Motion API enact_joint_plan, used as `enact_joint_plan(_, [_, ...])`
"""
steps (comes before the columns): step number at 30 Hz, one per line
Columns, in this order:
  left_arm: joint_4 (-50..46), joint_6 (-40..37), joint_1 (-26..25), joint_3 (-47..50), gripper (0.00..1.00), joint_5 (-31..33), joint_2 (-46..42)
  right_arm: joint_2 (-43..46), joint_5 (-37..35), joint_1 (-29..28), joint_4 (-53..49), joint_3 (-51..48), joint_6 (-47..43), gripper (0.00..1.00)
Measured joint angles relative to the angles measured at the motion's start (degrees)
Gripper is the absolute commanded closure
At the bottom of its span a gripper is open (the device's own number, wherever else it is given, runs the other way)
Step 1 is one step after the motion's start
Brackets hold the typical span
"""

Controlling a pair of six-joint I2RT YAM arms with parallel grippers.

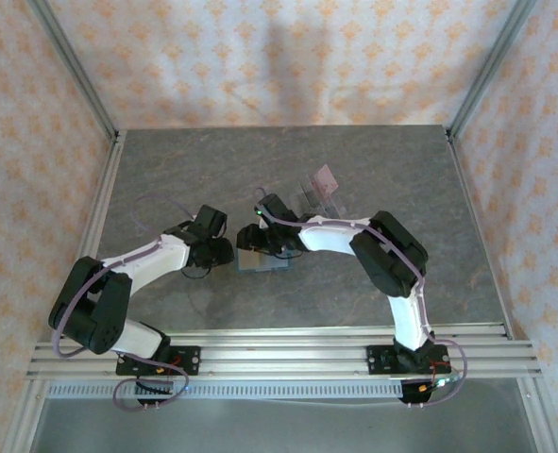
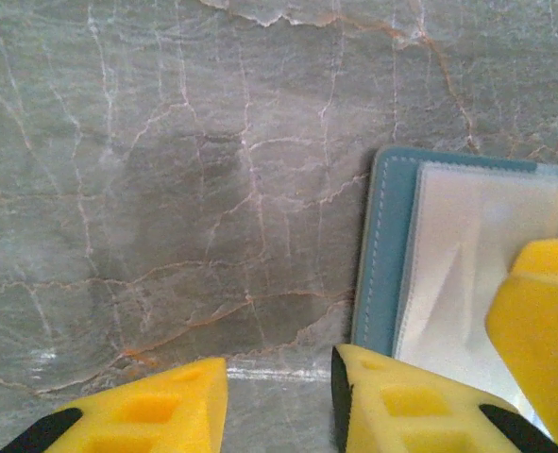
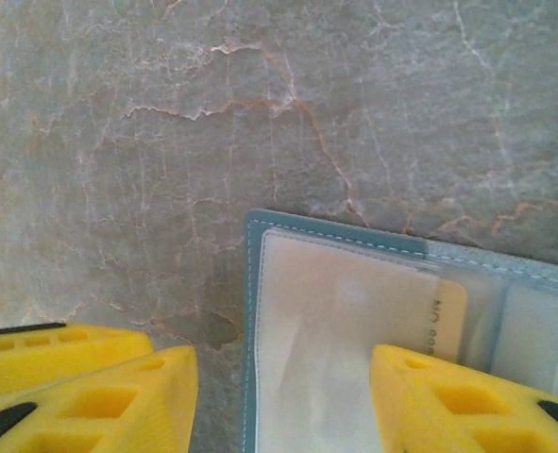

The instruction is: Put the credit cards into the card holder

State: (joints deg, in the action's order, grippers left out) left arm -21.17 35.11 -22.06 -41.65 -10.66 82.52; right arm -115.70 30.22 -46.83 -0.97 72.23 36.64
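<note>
The teal card holder (image 1: 260, 261) lies open and flat on the table between the two arms. Its clear sleeves (image 3: 354, 330) face up, and a pale card with dark print (image 3: 448, 307) sits inside one of them. My right gripper (image 3: 283, 363) is open, low over the holder's left edge (image 3: 250, 311), one finger (image 3: 467, 406) above the sleeve and the other (image 3: 99, 387) above the table. My left gripper (image 2: 279, 373) is open with only bare table between its fingers, just left of the holder (image 2: 382, 255). A pink-lilac credit card (image 1: 328, 176) stands in a clear rack.
The clear slotted rack (image 1: 314, 196) stands just behind the right gripper (image 1: 264, 241). The left gripper (image 1: 224, 250) is close beside it, and a right-gripper finger (image 2: 543, 330) shows in the left wrist view. Frame posts (image 1: 467, 94) and patterned walls bound the table.
</note>
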Motion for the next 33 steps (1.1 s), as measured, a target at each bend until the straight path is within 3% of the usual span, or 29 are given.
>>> enact_joint_plan(8, [2.73,0.0,0.35,0.61,0.6,-3.69,1.6,-0.83,0.33,0.17,-0.11,0.72,0.85,0.47])
enact_joint_plan(23, [4.26,1.4,0.37,0.2,0.61,-4.07,4.52,-2.12,3.02,1.18,-0.59,2.25,1.97,0.47])
enact_joint_plan(33, [9.46,7.65,-1.22,9.88,0.57,-4.17,-6.16,-3.19,4.96,1.25,1.97,2.8,2.34,0.46])
